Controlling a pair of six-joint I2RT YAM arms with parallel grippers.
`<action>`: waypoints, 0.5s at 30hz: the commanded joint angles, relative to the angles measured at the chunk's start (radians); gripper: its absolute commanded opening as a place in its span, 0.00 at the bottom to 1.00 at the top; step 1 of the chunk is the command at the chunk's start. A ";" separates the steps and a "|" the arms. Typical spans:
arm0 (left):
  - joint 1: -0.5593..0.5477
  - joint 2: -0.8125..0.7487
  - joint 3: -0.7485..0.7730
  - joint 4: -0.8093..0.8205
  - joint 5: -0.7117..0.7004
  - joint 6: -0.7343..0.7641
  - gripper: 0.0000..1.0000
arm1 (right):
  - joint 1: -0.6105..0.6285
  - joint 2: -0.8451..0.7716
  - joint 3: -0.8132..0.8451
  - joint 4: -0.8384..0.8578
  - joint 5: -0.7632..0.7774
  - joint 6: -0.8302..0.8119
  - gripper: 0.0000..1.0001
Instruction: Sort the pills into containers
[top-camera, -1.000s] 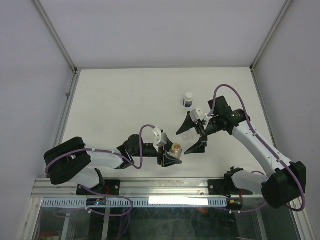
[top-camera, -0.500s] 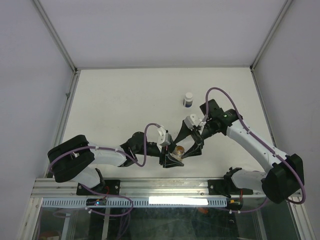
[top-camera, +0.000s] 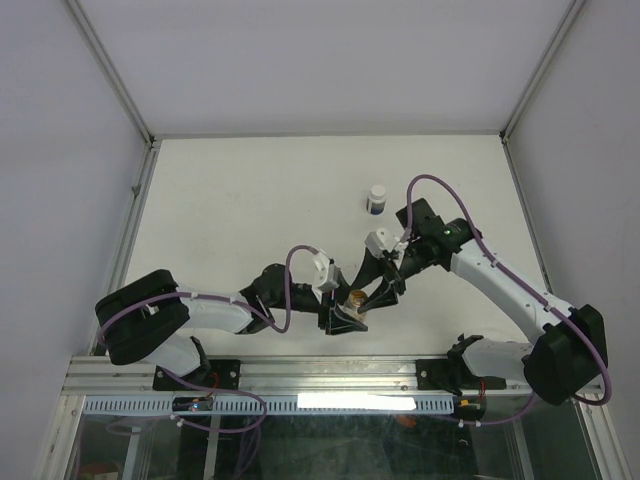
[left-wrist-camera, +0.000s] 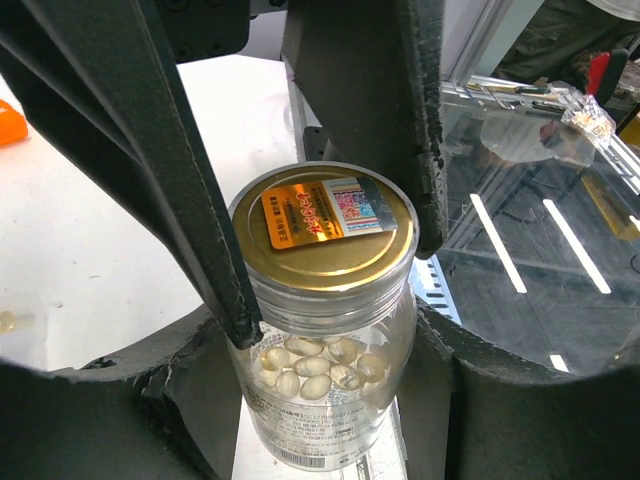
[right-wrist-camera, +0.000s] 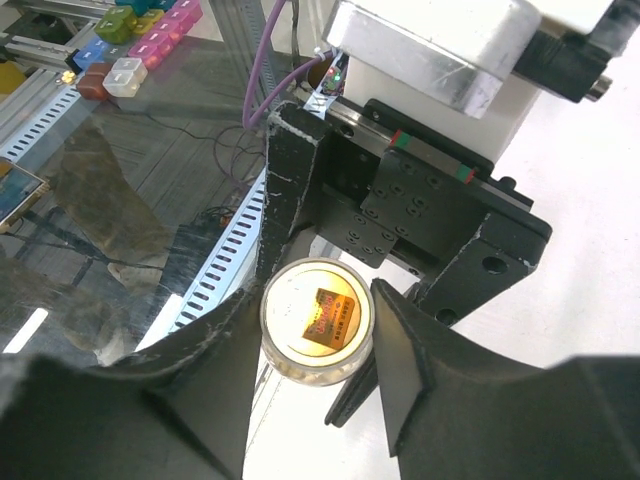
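1. The jar is clear, has a gold lid and holds pale pills in its lower half. It sits near the front edge of the worktop, between the two arms.
2. The left end effector is clamped on the jar's clear body, below the lid, with one finger on each side.
3. The right end effector reaches the jar's lid from the side. Its two fingers rest against opposite sides of the lid, so it looks to be gripping the lid rim.
4. I judge the step in hand to be unscrewing the lid so the pills can be got out.
5. To do it well, the left grip should hold the body firm and upright while only the right wrist turns.
6. The turn should run about the jar's own axis, and the right wrist view shows the lid well centred between the fingers.
7. In the left wrist view one right fingertip reaches down to the jar's neck. The grip should bear on the lid rim alone, or the jar will turn with it.
8. Lift the lid straight up, and only once the thread is free, so that no pills spill.
9. A white bottle stands well apart, further back, and is no obstacle.
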 joint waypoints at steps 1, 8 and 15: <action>0.012 -0.032 -0.021 0.139 -0.053 -0.024 0.00 | 0.008 0.002 0.018 0.030 -0.021 0.043 0.41; 0.012 -0.090 -0.090 0.218 -0.288 -0.026 0.00 | 0.006 -0.008 0.019 0.195 0.068 0.266 0.20; -0.001 -0.114 -0.110 0.191 -0.661 -0.021 0.00 | 0.001 -0.025 -0.038 0.495 0.263 0.605 0.14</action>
